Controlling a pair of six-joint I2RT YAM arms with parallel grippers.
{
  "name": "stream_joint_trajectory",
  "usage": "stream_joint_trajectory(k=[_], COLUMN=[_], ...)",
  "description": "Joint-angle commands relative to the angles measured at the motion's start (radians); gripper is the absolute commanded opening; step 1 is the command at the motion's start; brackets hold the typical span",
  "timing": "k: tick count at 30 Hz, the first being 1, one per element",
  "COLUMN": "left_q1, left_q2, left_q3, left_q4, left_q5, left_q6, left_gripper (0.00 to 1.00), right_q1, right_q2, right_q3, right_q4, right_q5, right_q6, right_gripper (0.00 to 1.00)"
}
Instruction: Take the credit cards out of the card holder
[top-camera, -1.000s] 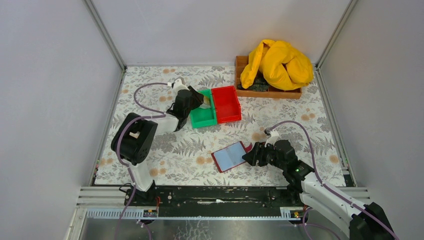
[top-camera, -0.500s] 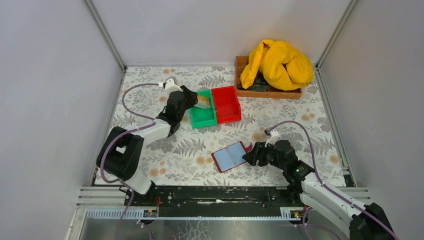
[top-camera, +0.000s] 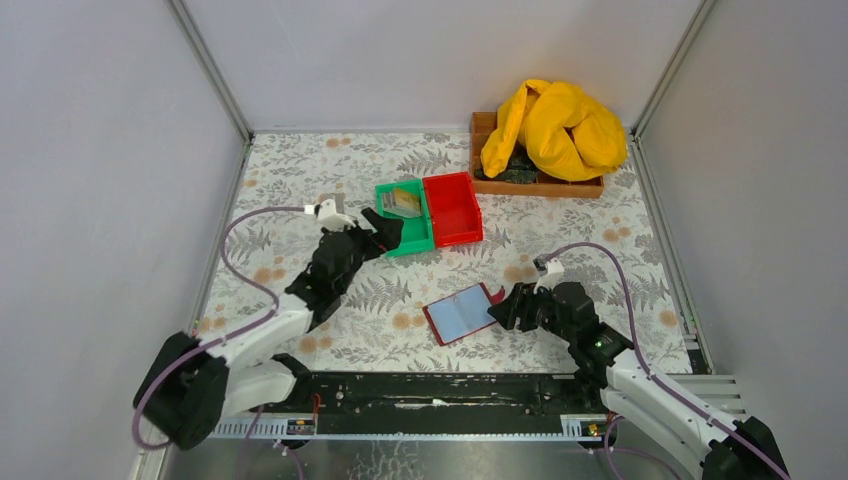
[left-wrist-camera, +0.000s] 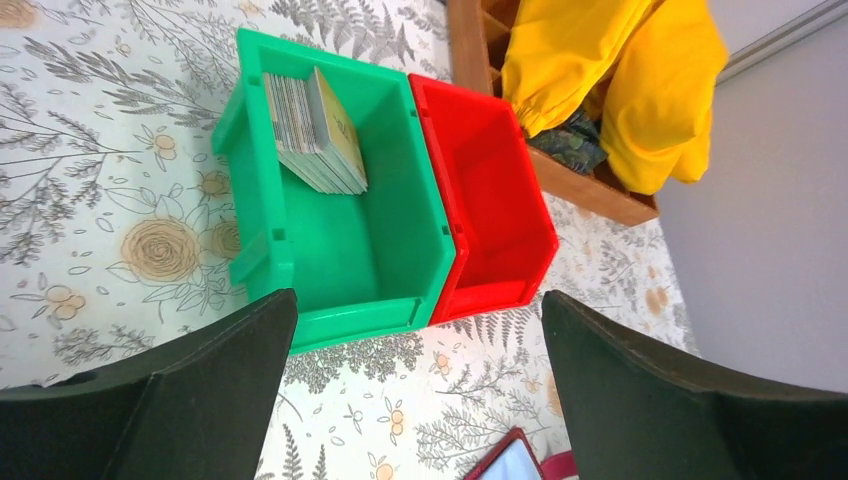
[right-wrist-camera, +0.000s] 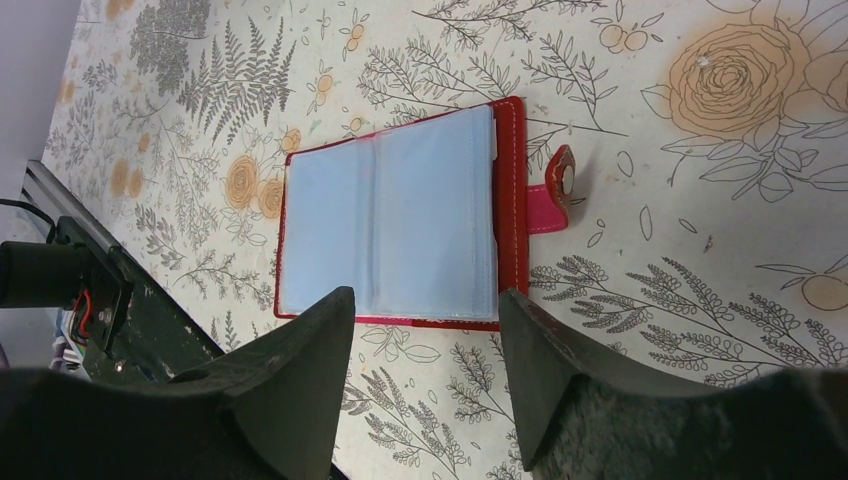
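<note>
The card holder lies open and flat on the table, its grey-blue inner face up inside a red border; one corner of it shows in the left wrist view. A stack of credit cards leans in the far end of the green bin. My left gripper hangs open and empty just in front of that bin. Just right of the holder, my right gripper is open with nothing between its fingers, and its tips are short of the holder's near edge.
A green bin and a red bin stand side by side behind the holder. A wooden tray with a yellow cloth heaped on it sits at the back right. Grey walls close in three sides.
My left gripper has opened and drawn back from over the green bin toward the near left; the card it carried is no longer in it. The right arm has not moved.
</note>
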Motion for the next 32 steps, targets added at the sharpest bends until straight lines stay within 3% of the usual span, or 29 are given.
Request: stream_joint_trajectory(k=[1,6,11,18,32], left_q1=[0.005,0.006,0.004,0.006,0.006], left_q2=[-0.183,-0.416,-0.53,-0.526,-0.507], left_q3=[-0.07,-0.178,-0.233,-0.235,-0.23], left_q4=[-0.103,-0.168,-0.273,-0.309,-0.31], left_q5=[-0.019,0.043,0.049,0.037,0.035], left_q6=[-0.006,0.003,0.009,0.029,0.049], left_gripper=[1.0,1.0,1.0,1.0,1.0], right_q1=[-0.001,-0.002,-0.002,-0.001,-0.001], right_q2=[-0.013,-0.005,-0.014,-0.012,0.007], right_q3=[0.021,0.032,0.037,0.047,0.04], right_q4=[-0.009,-0.022,-0.037,-0.054,-0.036], right_q5=[0.036,0.043,0.046,0.056,0.061], right_q6=[-0.012,-0.017,-0.017,-0.02,-0.022], right_gripper=[0.62,0.62,0.66,0.72,0.72])
